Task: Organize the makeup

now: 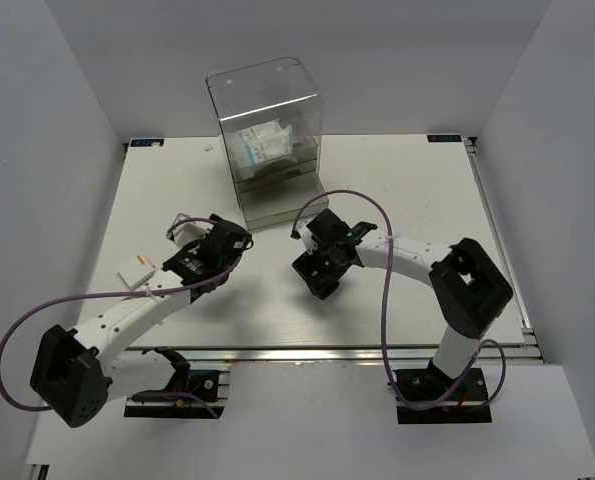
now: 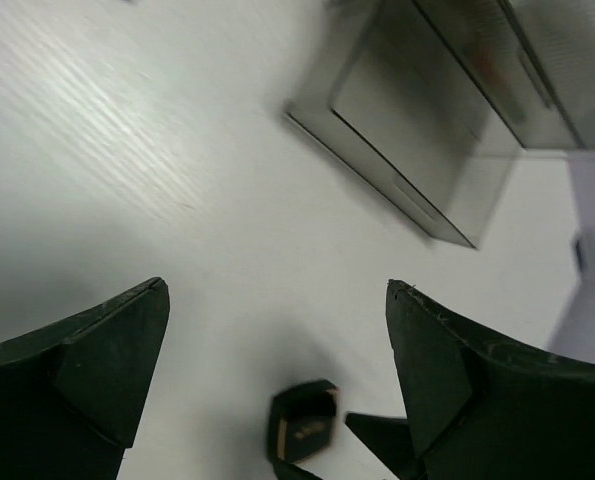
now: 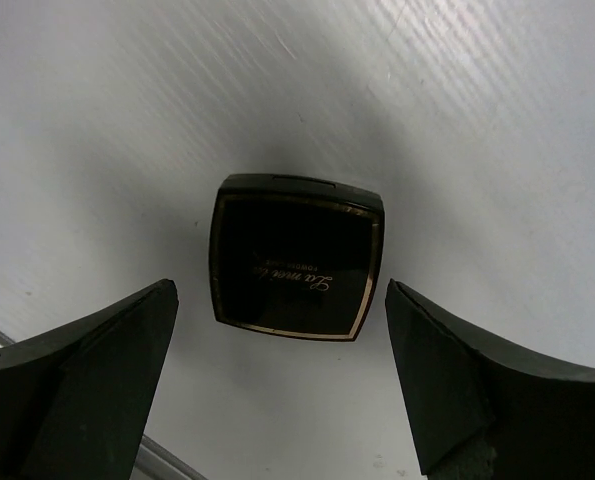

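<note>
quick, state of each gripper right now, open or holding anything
left gripper: open, holding nothing
right gripper: open, a finger on either side of the compact, not touching it

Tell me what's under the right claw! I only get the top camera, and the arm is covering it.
Observer: A small dark compact lies flat on the table, with the right gripper open on either side of it.
Operator: Does it have anything on it?
Observer: Gold script writing on its lid, and a thin gold rim.
Operator: Is the left claw holding something?
Observer: No, the left gripper is open and empty.
</note>
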Controlling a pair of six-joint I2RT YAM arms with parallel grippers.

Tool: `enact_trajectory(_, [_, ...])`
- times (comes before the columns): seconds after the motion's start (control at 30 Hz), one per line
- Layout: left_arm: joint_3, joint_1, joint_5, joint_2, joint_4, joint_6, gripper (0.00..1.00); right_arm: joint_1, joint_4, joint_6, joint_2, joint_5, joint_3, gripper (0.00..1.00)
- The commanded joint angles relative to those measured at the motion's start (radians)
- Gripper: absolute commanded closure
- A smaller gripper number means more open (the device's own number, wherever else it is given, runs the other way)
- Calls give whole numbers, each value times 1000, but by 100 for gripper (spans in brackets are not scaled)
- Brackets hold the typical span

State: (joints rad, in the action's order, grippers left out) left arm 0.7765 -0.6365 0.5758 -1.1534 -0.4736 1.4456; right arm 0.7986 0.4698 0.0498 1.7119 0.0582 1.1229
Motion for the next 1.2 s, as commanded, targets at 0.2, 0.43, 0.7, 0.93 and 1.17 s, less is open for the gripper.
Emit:
enact_trajectory(0.2, [138, 14, 298, 141, -545, -50, 2, 11, 41, -68, 101, -112, 21, 11])
enact_trajectory(0.43, [165, 213, 95, 118, -544, -259, 5, 10, 27, -56, 114, -81, -9, 29])
enact_trajectory(0.7, [100, 383, -249, 5, -401, -378, 4, -10, -129, 152, -12, -19, -5, 100])
enact_trajectory(0.93, [119, 425, -323, -87, -329, -461, 2, -47, -411, 340, -64, -14, 75, 100])
enact_trajectory(1.17, [150, 439, -335, -140, -307, -502, 2, -96, -483, 181, 152, -92, 325, 100])
